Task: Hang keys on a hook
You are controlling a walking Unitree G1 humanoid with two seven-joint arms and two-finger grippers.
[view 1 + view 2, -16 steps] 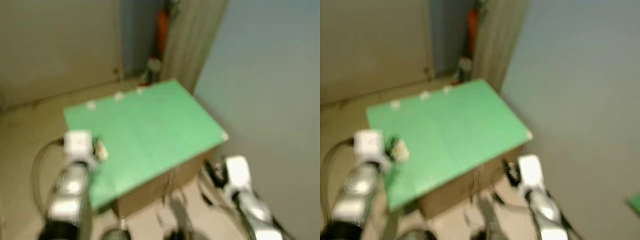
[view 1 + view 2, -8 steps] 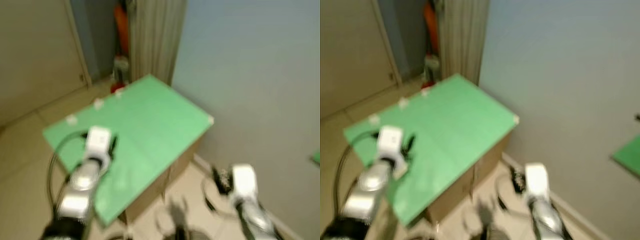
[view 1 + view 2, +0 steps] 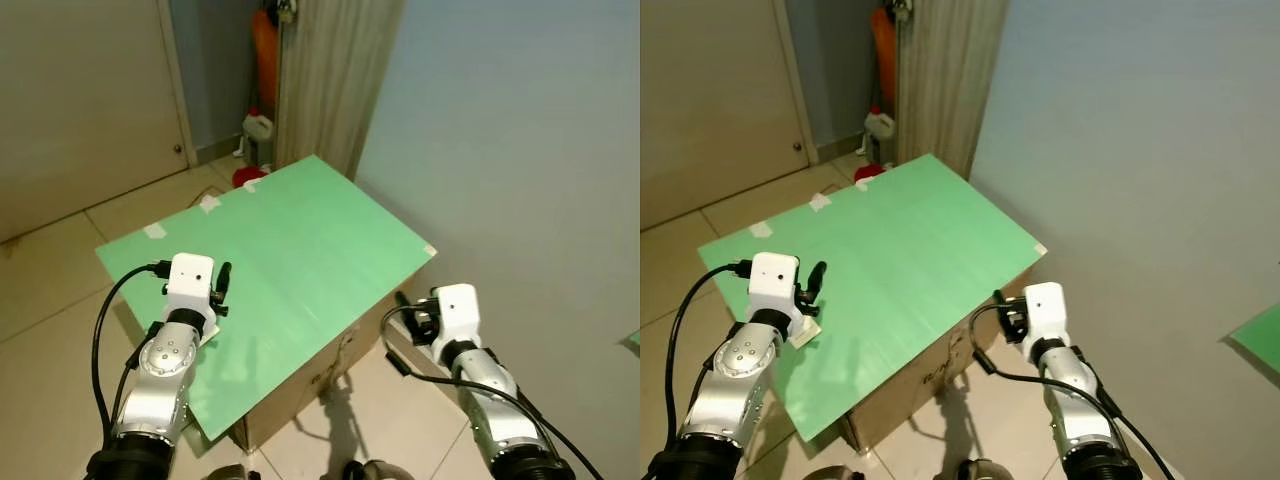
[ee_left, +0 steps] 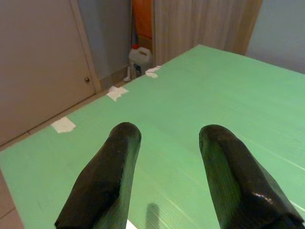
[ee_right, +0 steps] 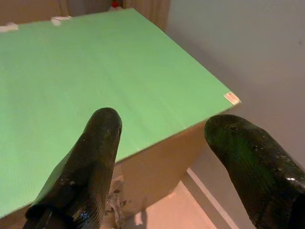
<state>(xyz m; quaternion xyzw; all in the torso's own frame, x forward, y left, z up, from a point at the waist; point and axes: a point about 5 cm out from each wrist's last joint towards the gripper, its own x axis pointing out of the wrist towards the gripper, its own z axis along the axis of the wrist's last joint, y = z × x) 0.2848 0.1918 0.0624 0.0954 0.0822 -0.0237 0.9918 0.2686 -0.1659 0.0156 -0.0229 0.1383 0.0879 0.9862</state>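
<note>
The left claw [image 4: 164, 179] is held well above the near part of the green surface [image 3: 300, 250], its two black fingers [image 4: 102, 183] spread apart with nothing between them; the right claw [image 5: 167, 176] is hovering beside the surface's corner, over the floor beside the cardboard box [image 3: 330, 365], its fingers likewise parted and empty; a small pale object [image 3: 806, 333], too small to identify, is lying on the surface just beside the left wrist; the keys cannot be made out; a white jug [image 3: 258, 128] is standing on the floor [image 3: 60, 270] near the curtain [image 3: 335, 70].
</note>
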